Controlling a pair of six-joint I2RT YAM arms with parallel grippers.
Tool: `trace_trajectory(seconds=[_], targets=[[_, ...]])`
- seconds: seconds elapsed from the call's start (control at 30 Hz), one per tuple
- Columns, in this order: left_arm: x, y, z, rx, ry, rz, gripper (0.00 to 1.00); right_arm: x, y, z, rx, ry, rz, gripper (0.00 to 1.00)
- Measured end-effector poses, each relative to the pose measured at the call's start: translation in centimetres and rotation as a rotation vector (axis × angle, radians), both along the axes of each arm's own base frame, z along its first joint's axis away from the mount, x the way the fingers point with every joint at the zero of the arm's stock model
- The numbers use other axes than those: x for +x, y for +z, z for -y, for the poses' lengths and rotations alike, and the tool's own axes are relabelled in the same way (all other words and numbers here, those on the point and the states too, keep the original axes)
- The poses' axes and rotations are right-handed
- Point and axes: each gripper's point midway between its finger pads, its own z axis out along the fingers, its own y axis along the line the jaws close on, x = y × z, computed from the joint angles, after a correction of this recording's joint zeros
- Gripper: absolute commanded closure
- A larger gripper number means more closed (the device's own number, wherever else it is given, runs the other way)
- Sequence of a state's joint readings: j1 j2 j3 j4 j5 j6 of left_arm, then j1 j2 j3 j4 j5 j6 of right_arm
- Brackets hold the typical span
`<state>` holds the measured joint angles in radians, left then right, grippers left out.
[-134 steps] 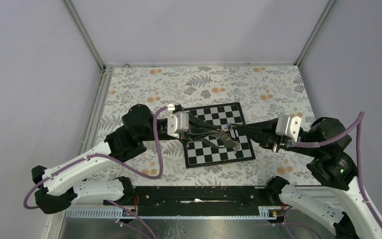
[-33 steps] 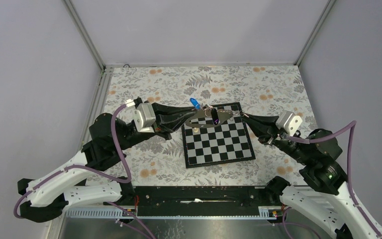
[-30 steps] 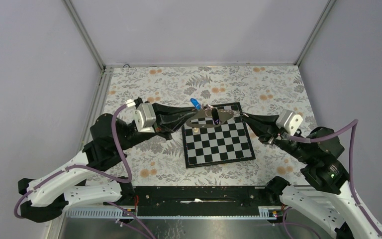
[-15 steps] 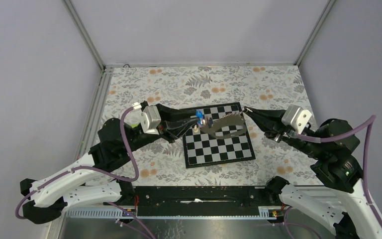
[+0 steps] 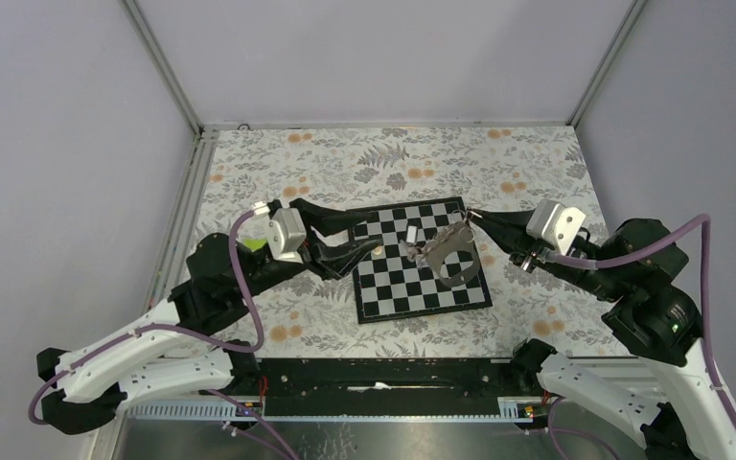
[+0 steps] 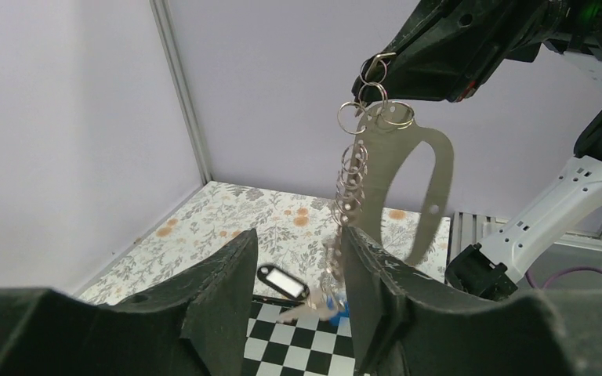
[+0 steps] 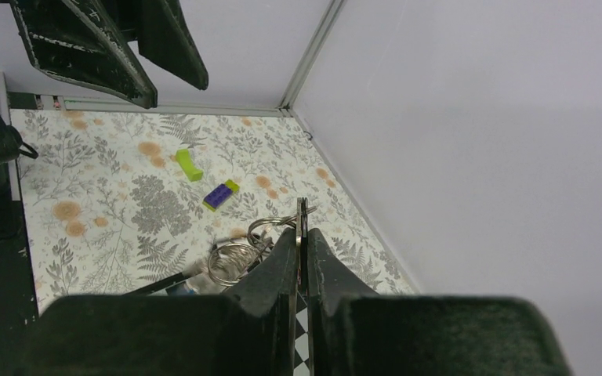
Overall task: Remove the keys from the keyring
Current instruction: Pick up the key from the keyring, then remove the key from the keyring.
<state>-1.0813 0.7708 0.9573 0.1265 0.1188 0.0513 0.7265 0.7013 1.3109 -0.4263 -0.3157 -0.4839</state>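
Keyring is hanging in mid-air over the chessboard, its grey strap loop drooping from the right gripper, which is pinching the topmost metal ring between jaws closed almost flat. The left gripper is waiting just beside the dangling chain of rings, jaws parted about halfway and gripping nothing. The keys and blue carabiner are trailing at the chain's low end near a black tag, too blurred to tell whether they are touching the board. A fresh grab by the left gripper looks to be the step in hand. Doing it well likely means letting any swing die, coming in low and closing on a single key's blade rather than the floppy strap or loose rings, while the right is holding the top ring steady so the chain is pulling taut; a grab too high is risking slipping rings and a twisted strap
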Motion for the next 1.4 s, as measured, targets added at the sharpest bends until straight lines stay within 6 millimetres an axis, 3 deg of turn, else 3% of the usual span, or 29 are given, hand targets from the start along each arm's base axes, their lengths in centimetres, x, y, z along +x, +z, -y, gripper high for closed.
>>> trace_trajectory(seconds=[0.3, 0.57, 1.4], targets=[[-0.3, 0.1, 1.6, -0.008, -0.058, 0.022, 0.37, -0.6, -0.1, -0.2, -0.012, 0.034, 0.009, 1.0], [-0.8, -0.5, 4.6, -0.007, -0.163, 0.034, 0.3, -1.0, -0.1, -0.5, -0.015, 0.062, 0.014, 1.0], [-1.9, -2.1, 9.8, -0.04, -0.366, -0.014, 0.28, -2.1, 0.1, -1.6, -0.016, 0.152, 0.03, 1.0]])
